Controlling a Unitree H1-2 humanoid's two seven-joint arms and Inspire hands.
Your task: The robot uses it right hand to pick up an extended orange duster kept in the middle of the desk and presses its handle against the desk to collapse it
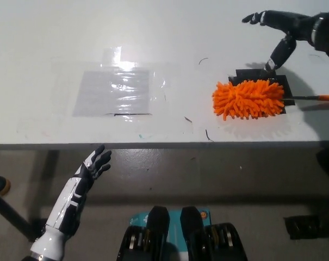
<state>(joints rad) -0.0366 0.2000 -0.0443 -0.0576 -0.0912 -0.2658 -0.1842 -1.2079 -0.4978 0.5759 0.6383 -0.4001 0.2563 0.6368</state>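
Still ungrasped, the orange duster [248, 99] lay extended on the desk [169, 32] over a black patch [262, 76]. Right hand [281, 27] hovered above it, fingers spread, empty; left hand [93, 165] rested open below the desk edge.

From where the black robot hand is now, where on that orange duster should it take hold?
Probably on the fluffy head, not the thin handle. The duster lies flat on the desk, its rod running off to the right, so coming down from above and closing across the head suits it. The right robot hand hovers open behind the head; the left robot hand rests below the desk edge.
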